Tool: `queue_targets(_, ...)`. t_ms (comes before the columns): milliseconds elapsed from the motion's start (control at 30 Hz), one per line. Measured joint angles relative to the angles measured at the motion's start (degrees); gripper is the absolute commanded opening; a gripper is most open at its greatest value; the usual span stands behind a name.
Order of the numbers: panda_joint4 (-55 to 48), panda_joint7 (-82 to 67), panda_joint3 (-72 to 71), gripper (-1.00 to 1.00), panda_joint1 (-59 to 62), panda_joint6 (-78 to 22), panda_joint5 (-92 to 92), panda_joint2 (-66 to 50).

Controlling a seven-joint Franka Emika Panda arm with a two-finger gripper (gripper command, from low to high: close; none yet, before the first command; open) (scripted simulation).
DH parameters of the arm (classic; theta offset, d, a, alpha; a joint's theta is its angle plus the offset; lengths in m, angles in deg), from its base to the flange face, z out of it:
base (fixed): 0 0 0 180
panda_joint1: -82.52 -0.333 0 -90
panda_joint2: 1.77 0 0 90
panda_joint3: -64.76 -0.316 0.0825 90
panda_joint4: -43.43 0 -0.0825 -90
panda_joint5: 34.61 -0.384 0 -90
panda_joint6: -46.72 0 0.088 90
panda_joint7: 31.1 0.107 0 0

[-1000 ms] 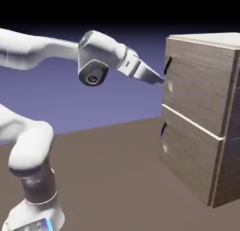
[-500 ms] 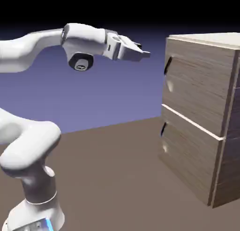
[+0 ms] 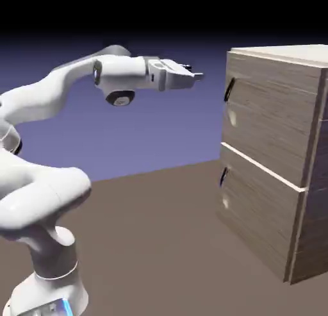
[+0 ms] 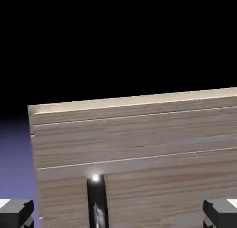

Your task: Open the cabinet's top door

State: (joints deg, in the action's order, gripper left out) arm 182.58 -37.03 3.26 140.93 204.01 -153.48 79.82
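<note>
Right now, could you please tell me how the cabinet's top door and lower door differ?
The top door is taller, while the lower door is shorter. The top door sits above the pale dividing strip, the lower door beneath it. Both are closed, brown wood-grain panels with a dark handle near each door's left edge in the exterior view.

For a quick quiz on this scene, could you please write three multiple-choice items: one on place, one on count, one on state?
1. Where is the upper door's handle?
A) below the pale dividing strip
B) above it
C) on the cabinet's top

2. How many handles show in the exterior view?
A) one
B) two
C) four

3. How are the fingers?
A) shut together
B) gripping a handle
C) wide apart

1 B: the handle sits above the strip.
2 B: a lower handle also shows.
3 C: the fingers frame the hand view's bottom corners.
</note>
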Motion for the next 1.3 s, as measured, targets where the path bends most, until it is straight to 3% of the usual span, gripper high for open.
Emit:
queue_targets(333,-4.67,-9.92,-12.63,0.00,12.33,-3.44,-24.42,10.03)
queue_targets(467,-12.54,-9.75,-13.54,0.00,20.95,-4.12,-26.54,9.74)
queue_targets(500,-12.55,-9.75,-13.54,-1.00,20.96,-4.13,-26.54,9.74)
queue_targets(567,-12.55,-9.75,-13.54,-1.00,20.96,-4.13,-26.54,9.74)
queue_targets(733,-2.18,-15.45,-10.87,-1.00,14.79,-14.74,-30.91,11.34)
queue_targets(1300,27.03,-30.54,4.75,-1.00,4.44,-56.22,-27.18,9.27)
